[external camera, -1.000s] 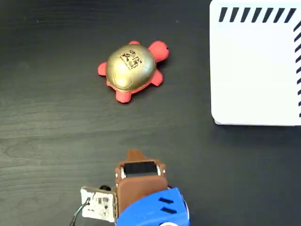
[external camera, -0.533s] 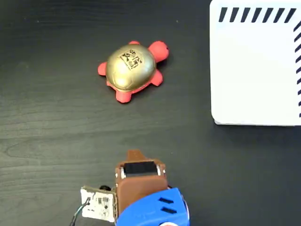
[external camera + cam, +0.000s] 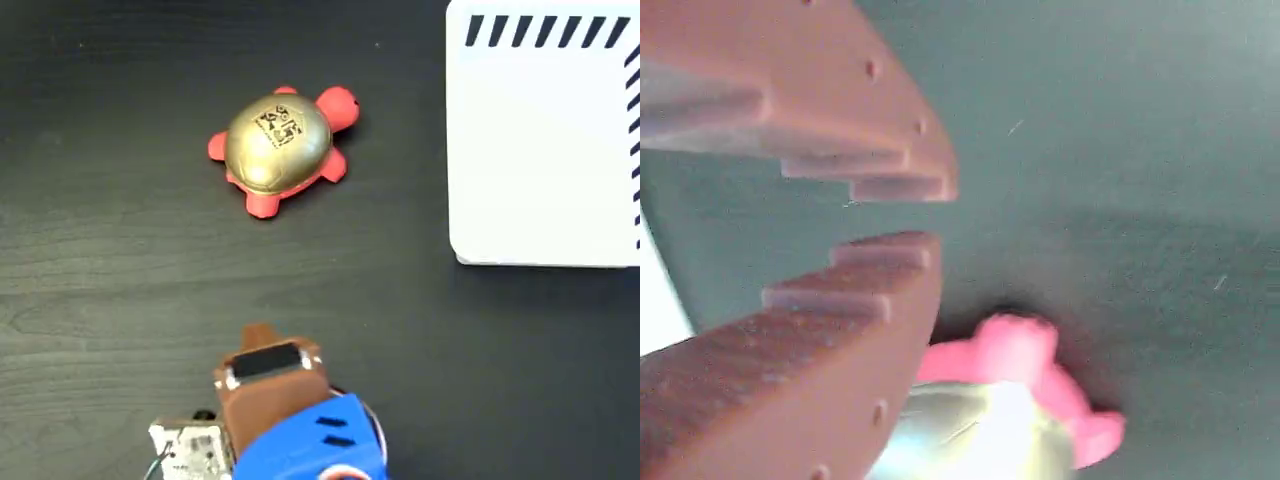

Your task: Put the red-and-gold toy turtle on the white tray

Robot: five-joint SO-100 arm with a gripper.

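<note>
The red-and-gold toy turtle [image 3: 279,148] has a glossy, metallic-looking gold shell and matt red limbs. The white tray [image 3: 545,140] looks smooth; the table [image 3: 100,260] is dark wood-grained. The gripper [image 3: 930,212] fingers look like matt brown plastic with stepped ridges.

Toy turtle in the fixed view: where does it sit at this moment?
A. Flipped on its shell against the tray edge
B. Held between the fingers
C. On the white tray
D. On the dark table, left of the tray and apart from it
D. The red-and-gold toy turtle sits shell-up on the dark table, with bare table between it and the white tray; the gripper is below it, not touching.
</note>
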